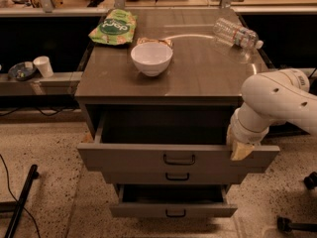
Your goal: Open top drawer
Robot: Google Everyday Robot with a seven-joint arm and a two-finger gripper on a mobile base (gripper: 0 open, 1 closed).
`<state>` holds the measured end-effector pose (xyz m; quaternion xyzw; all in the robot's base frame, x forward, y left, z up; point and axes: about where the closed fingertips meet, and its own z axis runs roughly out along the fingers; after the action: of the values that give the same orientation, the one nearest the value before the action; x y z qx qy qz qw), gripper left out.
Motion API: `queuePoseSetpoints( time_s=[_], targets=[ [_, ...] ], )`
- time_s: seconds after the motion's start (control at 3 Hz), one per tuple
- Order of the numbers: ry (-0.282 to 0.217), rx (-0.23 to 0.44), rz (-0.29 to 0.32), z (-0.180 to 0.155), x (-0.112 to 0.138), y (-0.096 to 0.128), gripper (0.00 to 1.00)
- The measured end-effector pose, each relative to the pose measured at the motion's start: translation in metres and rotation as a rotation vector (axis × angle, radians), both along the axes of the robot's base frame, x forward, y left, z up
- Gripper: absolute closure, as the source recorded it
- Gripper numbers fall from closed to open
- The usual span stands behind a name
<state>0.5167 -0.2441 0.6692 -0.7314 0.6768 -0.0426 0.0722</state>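
The top drawer [148, 157] of the grey cabinet [173, 83] stands pulled out towards the camera, and its dark box is open to view. Its small black loop handle [179, 159] sits in the middle of the front. My gripper [241, 149], on the white arm [277, 100], is at the right end of the drawer front, against its top edge. The middle drawer [173, 176] shows just below. The bottom drawer [173, 209] is also out a little.
On the cabinet top are a white bowl [151, 58], a green snack bag [115, 28], a small packet [154, 41] and a lying plastic bottle [237, 33]. A paper cup [43, 66] stands on the left ledge. A black pole [20, 202] lies on the floor at left.
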Motion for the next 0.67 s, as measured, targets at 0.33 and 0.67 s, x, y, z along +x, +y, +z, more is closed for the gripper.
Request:
queuePoseSetpoints(
  time_s=[0.33, 0.67],
  targets=[
    [-0.001, 0.02, 0.003, 0.0, -0.0028, -0.001, 0.36],
    [-0.001, 0.022, 0.003, 0.0, -0.0032, -0.0012, 0.13]
  ],
)
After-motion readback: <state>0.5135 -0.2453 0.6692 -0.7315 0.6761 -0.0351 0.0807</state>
